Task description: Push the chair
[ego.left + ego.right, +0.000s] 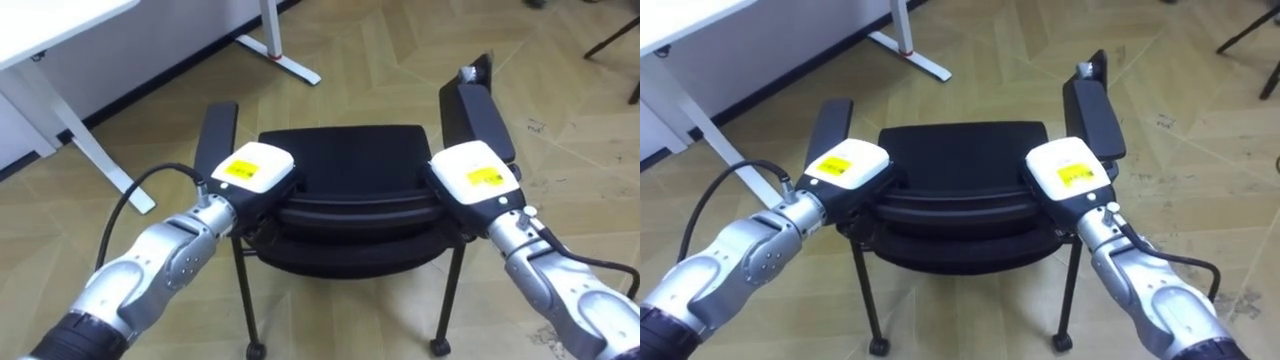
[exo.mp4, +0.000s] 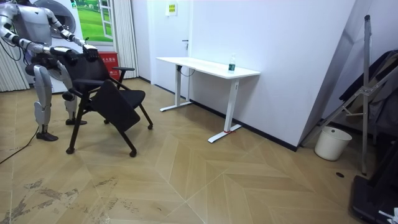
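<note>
Chair position: we found the black chair directly in front of the robot, its backrest nearest and the chair facing away, on the wood floor
Robot stance: in the room view we saw it standing just behind the chair, both arms stretched to the backrest
Left hand: the left hand lay on the left end of the backrest's top edge, beside the left armrest; we could not tell whether it clasped the edge or merely pressed on it
Right hand: the right hand sat likewise on the right end, by the right armrest; its hold was equally hidden from us
Step in hand: we judged the push as set up, with contact made on both sides
Doing it well: we reckoned the force should go forward and level, shared evenly between the hands, so the castors roll and the chair neither tips nor swings
Clearance: the white desk stood far left with its foot reaching toward the chair's path, so we favoured a line straight ahead or slightly right
Writing: each hand carried a yellow label with dark print we could not read; in the room view a green poster and a small yellow-green notice hung on the wall, their text too small to make out
</note>
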{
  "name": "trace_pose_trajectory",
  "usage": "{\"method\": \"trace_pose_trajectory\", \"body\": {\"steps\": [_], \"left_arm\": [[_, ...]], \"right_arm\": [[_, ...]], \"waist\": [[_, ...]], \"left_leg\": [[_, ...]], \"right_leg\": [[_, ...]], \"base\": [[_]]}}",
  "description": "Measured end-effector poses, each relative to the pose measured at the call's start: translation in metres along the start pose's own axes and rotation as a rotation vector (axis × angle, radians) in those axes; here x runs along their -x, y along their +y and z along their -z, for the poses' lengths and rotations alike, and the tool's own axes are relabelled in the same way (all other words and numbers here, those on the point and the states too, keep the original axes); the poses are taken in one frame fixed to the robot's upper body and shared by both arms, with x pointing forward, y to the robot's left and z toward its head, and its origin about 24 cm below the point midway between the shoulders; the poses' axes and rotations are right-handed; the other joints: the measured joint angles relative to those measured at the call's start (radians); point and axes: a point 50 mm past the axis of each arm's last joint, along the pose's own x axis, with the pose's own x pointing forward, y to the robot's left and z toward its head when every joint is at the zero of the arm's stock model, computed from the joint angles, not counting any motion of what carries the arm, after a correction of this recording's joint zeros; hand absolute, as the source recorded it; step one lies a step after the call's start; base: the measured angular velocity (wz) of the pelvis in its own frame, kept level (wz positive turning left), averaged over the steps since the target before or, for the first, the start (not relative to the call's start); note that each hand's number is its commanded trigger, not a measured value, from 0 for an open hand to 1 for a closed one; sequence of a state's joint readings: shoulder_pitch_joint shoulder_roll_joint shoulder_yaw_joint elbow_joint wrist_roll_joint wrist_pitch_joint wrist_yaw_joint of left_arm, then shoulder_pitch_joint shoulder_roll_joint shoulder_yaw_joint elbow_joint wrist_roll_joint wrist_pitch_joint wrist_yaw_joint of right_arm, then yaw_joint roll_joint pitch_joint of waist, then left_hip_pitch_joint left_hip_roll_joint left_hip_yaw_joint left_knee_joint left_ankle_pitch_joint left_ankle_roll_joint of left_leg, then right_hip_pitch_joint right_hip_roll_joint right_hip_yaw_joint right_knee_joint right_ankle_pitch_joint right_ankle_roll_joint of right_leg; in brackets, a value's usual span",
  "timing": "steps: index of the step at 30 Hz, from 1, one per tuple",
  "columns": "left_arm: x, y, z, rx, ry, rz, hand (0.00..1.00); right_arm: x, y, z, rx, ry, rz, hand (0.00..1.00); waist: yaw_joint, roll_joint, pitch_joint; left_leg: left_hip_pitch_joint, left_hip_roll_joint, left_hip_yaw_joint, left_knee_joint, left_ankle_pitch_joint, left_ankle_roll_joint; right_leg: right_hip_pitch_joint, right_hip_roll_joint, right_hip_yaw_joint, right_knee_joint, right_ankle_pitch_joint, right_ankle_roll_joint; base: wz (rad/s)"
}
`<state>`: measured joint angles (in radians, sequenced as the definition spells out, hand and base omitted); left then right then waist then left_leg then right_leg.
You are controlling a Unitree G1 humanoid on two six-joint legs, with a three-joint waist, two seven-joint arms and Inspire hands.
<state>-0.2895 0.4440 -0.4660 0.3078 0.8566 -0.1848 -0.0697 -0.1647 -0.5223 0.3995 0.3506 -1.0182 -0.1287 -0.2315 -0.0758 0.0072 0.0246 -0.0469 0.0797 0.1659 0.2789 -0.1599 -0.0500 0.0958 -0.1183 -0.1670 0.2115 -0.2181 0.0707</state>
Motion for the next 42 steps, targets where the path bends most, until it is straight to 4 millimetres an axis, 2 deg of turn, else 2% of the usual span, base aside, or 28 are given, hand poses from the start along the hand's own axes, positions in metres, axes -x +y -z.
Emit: {"method": "trace_pose_trajectory", "body": {"steps": [3,6,8,9,11,12,14,17,20,23,27,28,29,30,32,34,35,36,37,38,40,41,42], "left_arm": [[-0.002,0.003,0.001,-0.007,-0.004,-0.002,1.0],[-0.004,0.003,0.002,-0.011,-0.005,0.012,1.0],[-0.004,0.004,0.002,-0.014,0.001,0.018,1.0],[-0.005,0.005,0.003,-0.017,0.004,0.017,1.0],[-0.008,0.006,0.005,-0.018,0.007,0.018,1.0],[-0.009,0.006,0.005,-0.019,0.007,0.022,1.0],[-0.01,0.004,0.006,-0.011,0.014,0.026,1.0],[-0.011,0.003,0.008,-0.005,0.019,0.015,1.0],[-0.015,0.003,0.009,0.003,0.026,0.006,1.0],[-0.015,0.001,0.012,0.026,0.028,-0.007,1.0],[-0.015,0.004,0.013,0.025,0.019,-0.027,1.0],[-0.016,0.007,0.012,0.02,0.014,-0.035,1.0],[-0.017,0.01,0.012,0.016,0.01,-0.043,1.0],[-0.019,0.012,0.012,0.013,0.008,-0.048,1.0],[-0.021,0.018,0.011,0.004,0.001,-0.063,1.0],[-0.026,0.023,0.01,-0.005,-0.004,-0.074,1.0],[-0.028,0.025,0.009,-0.008,-0.007,-0.084,1.0],[-0.029,0.027,0.009,-0.009,-0.007,-0.089,1.0],[-0.031,0.029,0.009,-0.009,-0.006,-0.1,1.0],[-0.032,0.031,0.009,-0.007,0.001,-0.103,1.0],[-0.033,0.032,0.01,-0.011,0.009,-0.105,1.0],[-0.032,0.032,0.01,-0.015,0.009,-0.107,1.0],[-0.033,0.032,0.011,-0.018,0.008,-0.106,1.0]], "right_arm": [[0.0,-0.001,0.0,0.0,-0.002,0.007,1.0],[-0.001,0.003,0.001,-0.009,0.003,-0.003,1.0],[-0.003,0.004,-0.001,-0.016,0.002,-0.006,1.0],[-0.003,0.005,0.0,-0.022,0.004,-0.009,1.0],[-0.004,0.006,0.001,-0.035,0.003,-0.017,1.0],[-0.004,0.007,0.001,-0.039,0.004,-0.022,1.0],[-0.004,0.009,0.0,-0.049,0.004,-0.031,1.0],[-0.005,0.008,0.001,-0.044,0.002,-0.026,1.0],[-0.007,0.007,0.003,-0.043,-0.005,-0.013,1.0],[-0.011,0.006,0.003,-0.032,-0.023,0.007,1.0],[-0.013,0.004,0.004,-0.028,-0.025,0.047,1.0],[-0.014,0.003,0.006,-0.029,-0.022,0.059,1.0],[-0.014,0.002,0.007,-0.035,-0.019,0.074,1.0],[-0.014,0.002,0.007,-0.036,-0.018,0.082,1.0],[-0.014,0.001,0.011,-0.033,-0.007,0.102,1.0],[-0.016,-0.001,0.014,-0.032,0.004,0.129,1.0],[-0.017,-0.002,0.015,-0.03,0.01,0.143,1.0],[-0.017,-0.002,0.016,-0.029,0.015,0.15,1.0],[-0.018,-0.005,0.017,-0.024,0.02,0.165,1.0],[-0.021,-0.006,0.016,-0.024,0.025,0.17,1.0],[-0.023,-0.004,0.014,-0.036,0.038,0.169,1.0],[-0.023,-0.004,0.015,-0.036,0.049,0.174,1.0],[-0.023,-0.003,0.015,-0.036,0.051,0.174,1.0]], "waist": [[0.006,0.001,-0.0003],[0.005,-0.001,0.0008],[0.002,-0.008,0.0054],[0.001,-0.015,0.0104],[0.001,-0.017,0.0122],[0.001,-0.018,0.0132],[0.003,-0.021,0.015],[-0.004,-0.021,0.0147],[-0.01,-0.02,0.0165],[-0.001,-0.02,0.0188],[0.011,-0.018,0.0189],[0.021,-0.019,0.0184],[0.025,-0.03,0.0223],[0.026,-0.028,0.0213],[0.027,-0.031,0.0184],[0.025,-0.038,0.0165],[0.025,-0.042,0.014],[0.025,-0.048,0.0119],[0.024,-0.052,0.0112],[0.024,-0.048,0.0111],[0.024,-0.042,0.0123],[0.02,-0.029,0.0194],[0.02,-0.027,0.0178]], "left_leg": [[-0.028,0.01,0.0,0.034,-0.006,0.0],[-0.041,0.02,-0.016,0.066,-0.01,-0.002],[-0.055,0.032,-0.018,0.101,-0.015,-0.007],[-0.07,0.038,-0.017,0.134,-0.02,-0.008],[-0.105,0.064,-0.014,0.223,-0.06,-0.013],[-0.111,0.069,-0.014,0.243,-0.068,-0.014],[-0.121,0.082,-0.014,0.293,-0.099,-0.019],[-0.153,0.083,-0.012,0.356,-0.106,-0.019],[-0.181,0.086,-0.018,0.412,-0.106,-0.019],[-0.199,0.088,-0.019,0.448,-0.106,-0.019],[-0.226,0.083,-0.022,0.445,-0.106,-0.018],[-0.238,0.083,-0.019,0.449,-0.106,-0.018],[-0.249,0.079,-0.013,0.446,-0.11,-0.011],[-0.253,0.076,-0.011,0.443,-0.113,-0.008],[-0.259,0.061,-0.002,0.427,-0.121,0.008],[-0.257,0.04,0.031,0.416,-0.14,0.041],[-0.257,0.02,0.041,0.413,-0.153,0.061],[-0.256,0.008,0.047,0.413,-0.162,0.072],[-0.258,-0.009,0.057,0.429,-0.171,0.082],[-0.259,-0.008,0.065,0.458,-0.197,0.094],[-0.258,-0.002,0.061,0.492,-0.228,0.103],[-0.256,-0.003,0.051,0.504,-0.245,0.11],[-0.254,-0.003,0.048,0.507,-0.25,0.114]], "right_leg": [[-0.01,0.005,-0.002,0.012,0.0,0.0],[-0.011,0.011,-0.032,0.032,-0.001,-0.002],[-0.012,0.016,-0.041,0.048,-0.007,-0.01],[-0.016,0.016,-0.052,0.071,-0.024,-0.018],[-0.048,0.018,-0.071,0.173,-0.082,-0.03],[-0.052,0.018,-0.077,0.193,-0.097,-0.033],[-0.069,0.015,-0.084,0.27,-0.151,-0.038],[-0.103,-0.004,-0.094,0.365,-0.199,-0.044],[-0.113,-0.018,-0.114,0.419,-0.225,-0.054],[-0.135,-0.03,-0.096,0.471,-0.253,-0.057],[-0.16,-0.036,-0.085,0.491,-0.257,-0.058],[-0.174,-0.039,-0.076,0.499,-0.257,-0.058],[-0.186,-0.047,-0.074,0.504,-0.258,-0.054],[-0.192,-0.05,-0.074,0.505,-0.258,-0.051],[-0.207,-0.068,-0.073,0.507,-0.257,-0.037],[-0.211,-0.1,-0.073,0.503,-0.25,-0.009],[-0.22,-0.126,-0.07,0.518,-0.243,0.005],[-0.228,-0.139,-0.064,0.538,-0.242,0.008],[-0.266,-0.159,-0.03,0.617,-0.227,0.019],[-0.306,-0.167,0.004,0.7,-0.191,0.016],[-0.338,-0.172,0.016,0.772,-0.134,0.01],[-0.343,-0.172,0.014,0.795,-0.104,0.006],[-0.346,-0.171,0.018,0.8,-0.085,0.005]], "base": [[0.0],[0.1],[0.1],[0.18],[0.25],[0.25],[0.18],[0.16],[0.23],[0.01],[-0.02],[-0.09],[0.0],[0.05],[0.07],[0.06],[0.0],[0.0],[0.0],[0.0],[0.02],[0.08],[0.08]]}}
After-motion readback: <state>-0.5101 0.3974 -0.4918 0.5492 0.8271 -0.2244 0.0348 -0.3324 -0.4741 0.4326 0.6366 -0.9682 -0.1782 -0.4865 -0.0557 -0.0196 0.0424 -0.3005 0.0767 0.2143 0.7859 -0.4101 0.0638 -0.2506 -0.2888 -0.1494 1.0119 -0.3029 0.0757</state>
